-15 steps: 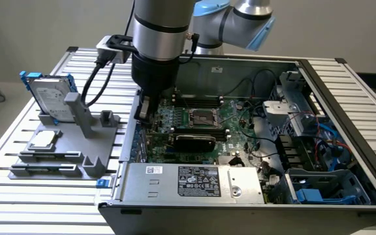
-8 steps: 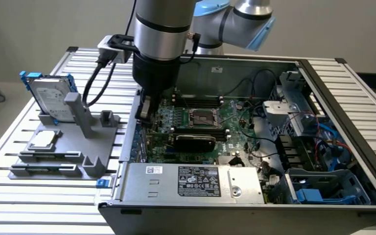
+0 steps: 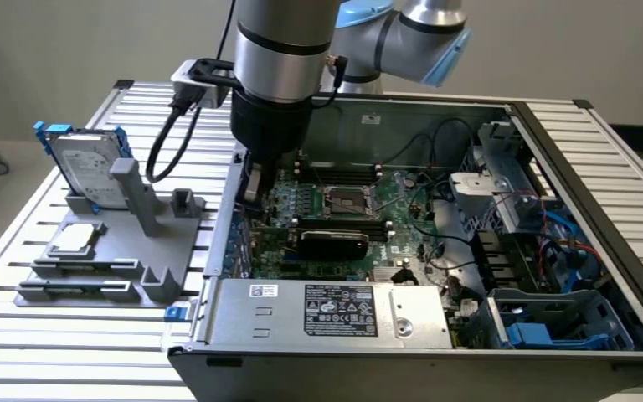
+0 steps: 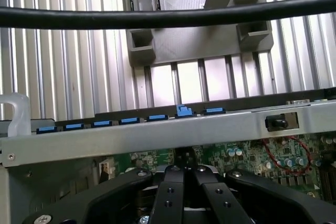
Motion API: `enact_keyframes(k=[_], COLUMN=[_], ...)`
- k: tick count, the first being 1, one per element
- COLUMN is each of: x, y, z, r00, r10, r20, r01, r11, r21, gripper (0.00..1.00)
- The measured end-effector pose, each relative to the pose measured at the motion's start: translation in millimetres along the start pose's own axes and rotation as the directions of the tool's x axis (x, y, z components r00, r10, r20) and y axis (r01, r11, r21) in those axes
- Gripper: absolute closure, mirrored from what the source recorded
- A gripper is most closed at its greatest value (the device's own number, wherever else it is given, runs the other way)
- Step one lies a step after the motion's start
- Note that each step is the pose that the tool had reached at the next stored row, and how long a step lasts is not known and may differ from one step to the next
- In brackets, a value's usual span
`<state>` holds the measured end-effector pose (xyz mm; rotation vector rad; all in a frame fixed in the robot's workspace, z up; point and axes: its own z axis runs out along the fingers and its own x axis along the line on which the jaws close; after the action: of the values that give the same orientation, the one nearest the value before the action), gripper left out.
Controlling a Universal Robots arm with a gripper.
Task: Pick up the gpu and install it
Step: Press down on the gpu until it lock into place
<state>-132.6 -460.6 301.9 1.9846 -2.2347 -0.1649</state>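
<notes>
My gripper (image 3: 252,191) was down inside the open computer case (image 3: 545,142), close to its wall on the exterior view's left and over the edge of the green motherboard (image 3: 411,243). In the wrist view my fingers (image 4: 169,192) were drawn together at their tips, and I could see nothing between them. The gpu (image 3: 333,243) was no longer a thing to be fetched. It sat in the case just in front of the processor socket (image 3: 342,201), black rounded shroud showing, lying along the board near my gripper but apart from it. I judged the picking up and carrying done and the card placed in its slot. Whether it was pressed fully home or its bracket end fastened at the case wall, I could not tell. On the grey stand (image 3: 154,226) outside the case, the silver hard drive (image 3: 84,172) in its blue frame and the small square chip (image 3: 76,239) sat untouched. As for writing, the power supply (image 3: 299,318) at the front carried a black label (image 3: 338,300) with white print and a small white sticker (image 3: 264,290) beside it, and the drive had a pale label too, but I could read no word or brand on any of them. The row of blue tabs (image 4: 131,121) along the case rim bore no marks I could make out.
</notes>
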Motion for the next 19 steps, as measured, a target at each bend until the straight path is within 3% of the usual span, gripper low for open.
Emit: enact_keyframes(k=[9,19], x=[-0.9,-1.9], y=[-0.6,-0.4], z=[2.5,2.8], r00=[1.0000,1.0000], r10=[-0.001,-0.001], r20=[-0.0008,-0.0029], r01=[0.001,0.001], r11=[1.0000,0.9998], r21=[-0.0039,-0.0211], gripper=[0.89,0.89])
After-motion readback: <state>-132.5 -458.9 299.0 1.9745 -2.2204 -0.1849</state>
